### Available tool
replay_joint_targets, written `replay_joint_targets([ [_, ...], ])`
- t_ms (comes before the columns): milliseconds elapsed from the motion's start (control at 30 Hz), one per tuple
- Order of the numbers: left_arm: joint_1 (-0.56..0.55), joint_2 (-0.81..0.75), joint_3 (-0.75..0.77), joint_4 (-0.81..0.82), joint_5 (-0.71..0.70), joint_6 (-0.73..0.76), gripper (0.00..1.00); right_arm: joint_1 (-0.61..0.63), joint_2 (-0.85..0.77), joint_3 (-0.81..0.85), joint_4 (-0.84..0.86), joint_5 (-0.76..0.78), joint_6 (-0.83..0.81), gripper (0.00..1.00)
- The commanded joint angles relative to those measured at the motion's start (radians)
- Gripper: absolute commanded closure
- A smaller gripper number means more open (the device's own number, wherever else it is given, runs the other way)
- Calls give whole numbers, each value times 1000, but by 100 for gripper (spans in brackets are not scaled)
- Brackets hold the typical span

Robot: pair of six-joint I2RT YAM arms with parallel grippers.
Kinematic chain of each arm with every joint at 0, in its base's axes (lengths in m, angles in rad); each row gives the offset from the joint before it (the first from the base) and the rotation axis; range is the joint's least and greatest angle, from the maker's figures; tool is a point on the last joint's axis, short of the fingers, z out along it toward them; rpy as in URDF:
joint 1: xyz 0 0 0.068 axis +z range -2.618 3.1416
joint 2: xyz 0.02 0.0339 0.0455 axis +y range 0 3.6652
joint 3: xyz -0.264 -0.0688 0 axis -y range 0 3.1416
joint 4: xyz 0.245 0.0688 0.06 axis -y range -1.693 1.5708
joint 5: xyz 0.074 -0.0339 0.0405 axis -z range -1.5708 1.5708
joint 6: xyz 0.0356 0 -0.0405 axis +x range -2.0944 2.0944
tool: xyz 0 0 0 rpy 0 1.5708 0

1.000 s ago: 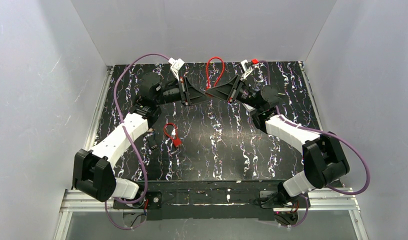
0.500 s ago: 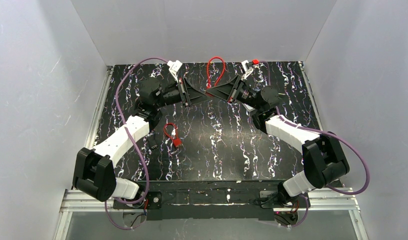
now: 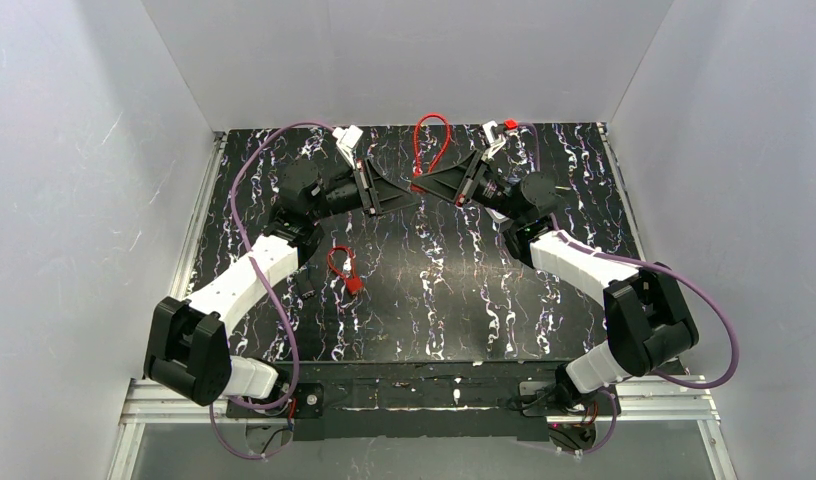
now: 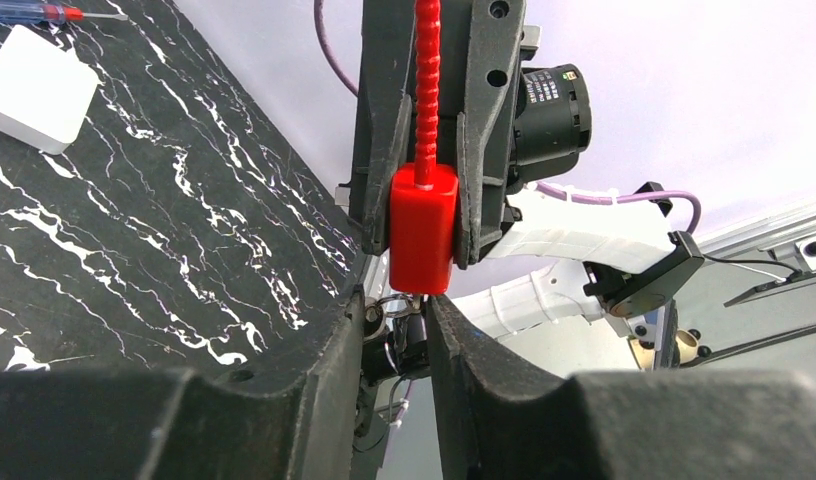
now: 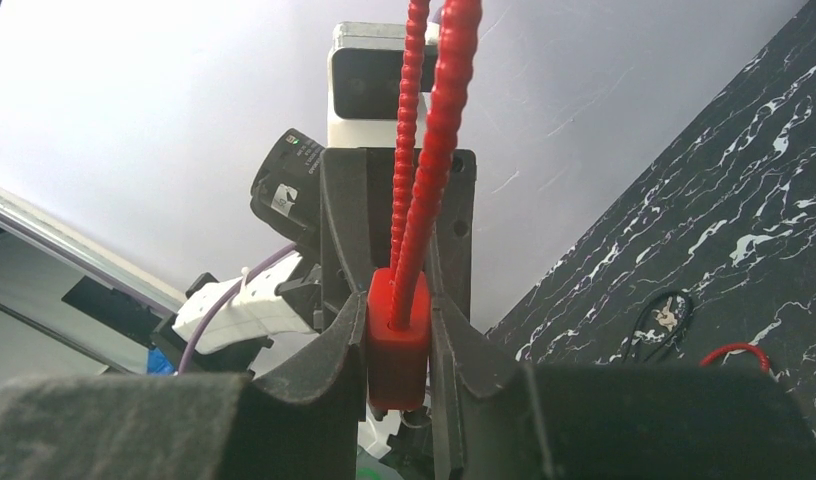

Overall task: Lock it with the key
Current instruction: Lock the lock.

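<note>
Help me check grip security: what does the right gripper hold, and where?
The right gripper holds the red cable lock, pinched at its block body.

Left pincer [image 4: 396,330] slightly back from the red lock [image 4: 422,228] (a little leftward)

The top external camera looks down from behind the arm bases over the whole counter [image 3: 454,300]. Wrist cameras sit close behind the left end effector [image 4: 396,305] and right end effector [image 5: 397,315], facing each other, sharing the red cable lock [image 4: 422,225] between them
</note>
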Motion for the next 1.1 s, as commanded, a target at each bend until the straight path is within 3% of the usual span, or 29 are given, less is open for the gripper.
replay_joint_targets([
  [0,3,-35,12,-8,-20,24,69,3,-7,46,12,40,-27,99],
  [167,3,-19,26,-13,-29,22,68,2,8,58,-19,52,-27,99],
  [300,4,-9,27,-13,-39,4,79,2,17,66,11,57,-6,99],
  [467,4,4,25,-8,-54,-30,84,2,23,64,61,59,22,99],
  [667,5,8,7,25,-59,-79,100,2,16,37,146,63,65,99],
  [833,11,1,-10,36,-68,-88,98,3,13,28,181,63,87,99],
  [933,11,-1,-10,37,-71,-87,82,3,11,25,182,62,88,99],
  [1067,11,1,-2,38,-76,-92,80,5,11,21,186,64,88,99],
])
